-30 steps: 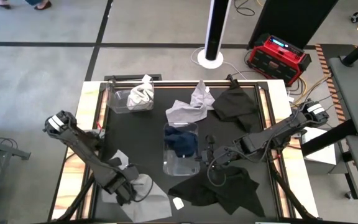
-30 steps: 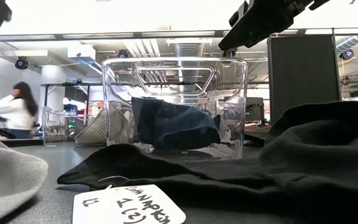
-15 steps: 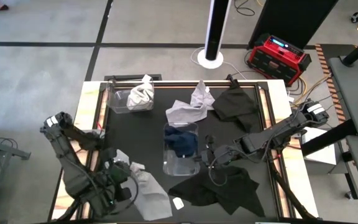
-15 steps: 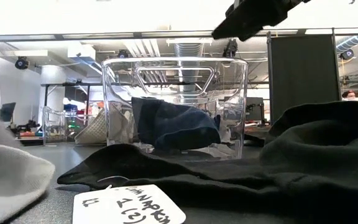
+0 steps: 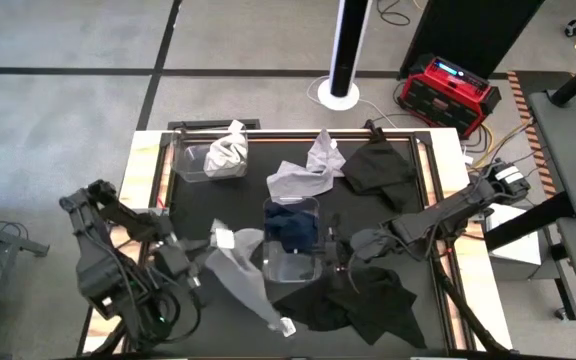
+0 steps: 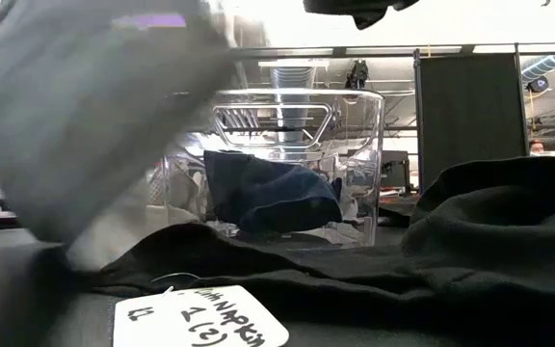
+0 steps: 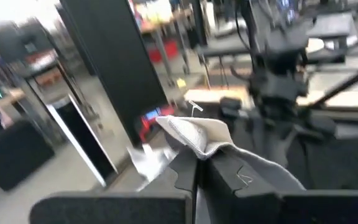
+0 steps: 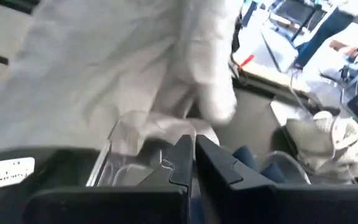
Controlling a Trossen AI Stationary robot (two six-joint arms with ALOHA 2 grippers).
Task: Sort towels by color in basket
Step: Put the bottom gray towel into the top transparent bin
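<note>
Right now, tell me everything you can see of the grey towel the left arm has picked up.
The grey towel is a soft, light grey cloth, lifted and draped diagonally in the high view. Its upper end, bearing a small white tag, is pinched in the left gripper, whose fingers are shut on a bunched fold. Its lower end trails towards the black towel and the white label at the table's front. It hangs just left of the clear bin holding a navy towel. In the low view it fills the upper left, blurred.

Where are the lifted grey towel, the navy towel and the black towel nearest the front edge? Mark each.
grey towel [image 5: 236, 262]: high view, hanging middle.
navy towel [image 5: 292, 224]: high view, centre, in clear bin.
black towel [image 5: 368, 305]: high view, centre.
</note>
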